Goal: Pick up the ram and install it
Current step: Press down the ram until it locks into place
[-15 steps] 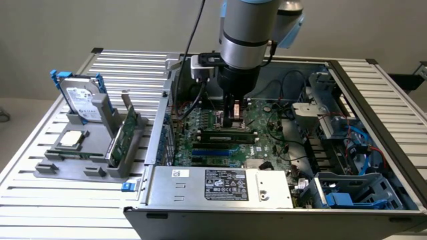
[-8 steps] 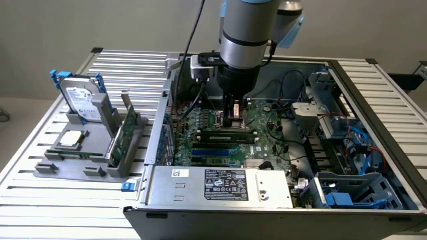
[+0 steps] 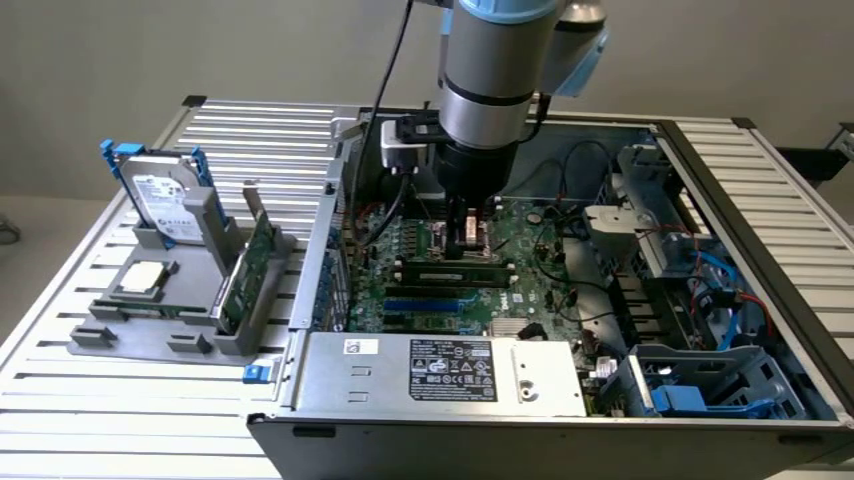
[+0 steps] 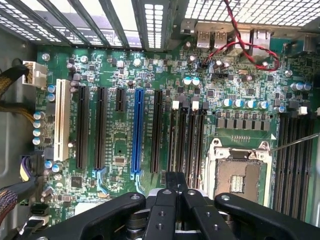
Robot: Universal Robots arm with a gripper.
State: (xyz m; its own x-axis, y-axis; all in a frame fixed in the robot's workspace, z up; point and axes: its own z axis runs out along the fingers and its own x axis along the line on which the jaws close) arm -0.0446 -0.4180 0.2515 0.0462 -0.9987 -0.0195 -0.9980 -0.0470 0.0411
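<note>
- Two hazards; left first: expansion card upright in grey holder on desk, well apart from end effector; ram already in its motherboard slot.
- Right: end effector clenched, nothing visibly held, close over motherboard; could strike open processor socket.

A green motherboard lies flat inside an open computer case, which rests on a slatted metal table. On the motherboard sit an open processor socket, a blue expansion slot among black ones, and a white slot near the board's edge. A twisted red-and-black wire crosses its port end. Just beside the motherboard, within the case, is a grey power supply. To the exterior view's left of the motherboard, outside the case, a grey holder carries an upright silver hard drive in a blue bracket and what looks like a small square processor chip lying flat.
</note>
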